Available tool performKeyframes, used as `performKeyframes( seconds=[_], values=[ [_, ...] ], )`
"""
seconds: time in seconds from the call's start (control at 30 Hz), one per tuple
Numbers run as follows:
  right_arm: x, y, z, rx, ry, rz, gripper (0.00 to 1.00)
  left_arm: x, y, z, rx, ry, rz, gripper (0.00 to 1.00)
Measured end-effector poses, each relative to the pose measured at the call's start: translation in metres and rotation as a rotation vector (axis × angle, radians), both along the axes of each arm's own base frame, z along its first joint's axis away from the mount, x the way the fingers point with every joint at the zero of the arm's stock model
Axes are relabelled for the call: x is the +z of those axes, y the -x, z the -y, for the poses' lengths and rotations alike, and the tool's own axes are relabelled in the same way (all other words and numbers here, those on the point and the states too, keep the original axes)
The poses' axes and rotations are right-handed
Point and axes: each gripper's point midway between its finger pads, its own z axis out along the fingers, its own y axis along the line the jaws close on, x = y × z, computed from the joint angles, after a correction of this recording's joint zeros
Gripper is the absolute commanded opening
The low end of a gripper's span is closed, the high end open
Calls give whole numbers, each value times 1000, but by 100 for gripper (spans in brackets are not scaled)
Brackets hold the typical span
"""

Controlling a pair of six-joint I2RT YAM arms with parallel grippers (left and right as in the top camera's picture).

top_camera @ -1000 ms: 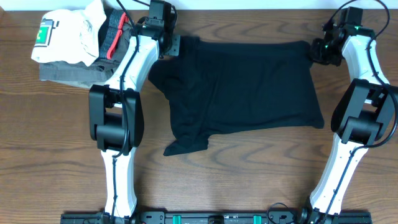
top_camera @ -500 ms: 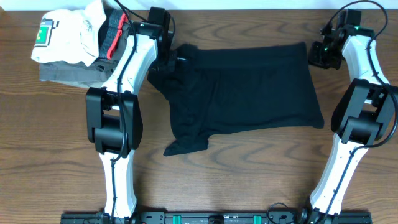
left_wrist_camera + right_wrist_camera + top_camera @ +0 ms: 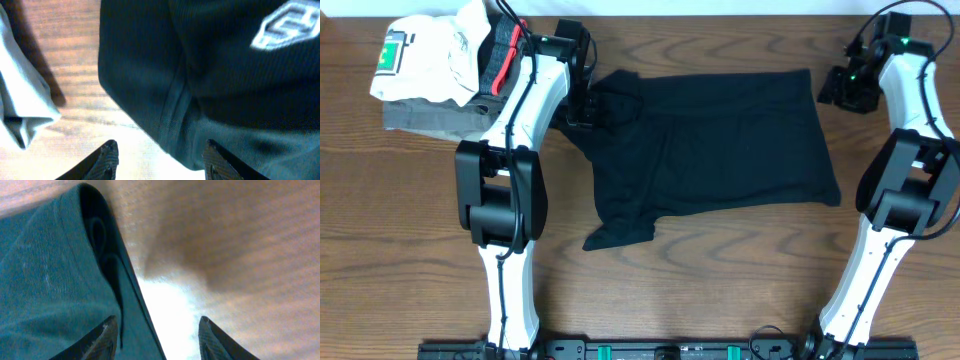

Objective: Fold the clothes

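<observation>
The clothes point(image 3: 710, 150), a black garment, lie spread flat in the middle of the table, with a sleeve trailing at the front left. My left gripper point(image 3: 588, 106) hovers over its upper left edge, open, with nothing held. In the left wrist view the black fabric point(image 3: 225, 80) with white printed lettering point(image 3: 287, 27) lies past the open left gripper point(image 3: 161, 161). My right gripper point(image 3: 840, 88) stands open just off the upper right corner. The right wrist view has the garment's hemmed corner point(image 3: 55, 280) at the upper left, beyond the left finger of the right gripper point(image 3: 159, 339).
A white garment with a green patch point(image 3: 425, 60) lies on grey folded garments with red trim point(image 3: 440, 112) at the back left, close to my left arm. Its pale cloth point(image 3: 20, 105) shows in the left wrist view. Bare wooden table point(image 3: 720, 280) lies in front.
Both grippers have opened and let go of the garment's upper corners. My left gripper moved toward the front along the left edge; the right one drew slightly away to the right.
</observation>
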Motion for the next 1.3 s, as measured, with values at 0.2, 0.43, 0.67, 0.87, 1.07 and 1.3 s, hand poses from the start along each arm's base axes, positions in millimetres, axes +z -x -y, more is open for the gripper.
performKeyframes(
  seconds=[0.2, 0.43, 0.67, 0.87, 1.07, 1.3],
  values=[
    [60, 27, 2, -13, 1, -19, 61, 53, 6, -1, 13, 17, 85, 66],
    [176, 69, -9, -14, 34, 102, 58, 162, 45, -8, 89, 64, 255, 69],
    [222, 119, -21, -21, 40, 90, 56, 168, 89, -16, 137, 43, 139, 69],
    [210, 142, -26, -33, 33, 26, 56, 160, 107, -7, 153, 34, 81, 69],
    [168, 156, -28, -66, 20, -20, 61, 133, 132, 17, 134, 27, 28, 69],
    [91, 159, -38, -52, -2, -53, 68, 65, 148, 30, 176, 83, -28, 68]
  ],
)
